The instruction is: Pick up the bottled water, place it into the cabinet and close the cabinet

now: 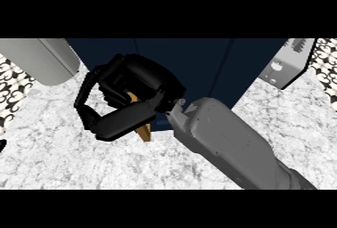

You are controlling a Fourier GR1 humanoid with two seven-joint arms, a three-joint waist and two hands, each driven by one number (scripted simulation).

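Note:
My right hand [135, 87] is up against the front of the dark blue cabinet [197, 62] at the centre left. Its grey forearm [230, 142] comes in from the lower right. The fingers [89, 100] are curled downward and the thumb [125, 121] is folded under them. A thin tan strip [145, 132] pokes out below the hand and shows again between the fingers; I cannot tell what it belongs to. No bottled water shows anywhere. The cabinet front has vertical seams, and no gap into its inside is visible. My left hand is out of view but for a black tip at the left edge.
A rounded grey body [39, 58] lies at the upper left. A grey panel with small white marks [286, 62] stands tilted at the upper right. The white marble counter [79, 164] spreads below, and patterned tiles [13, 84] line the left edge.

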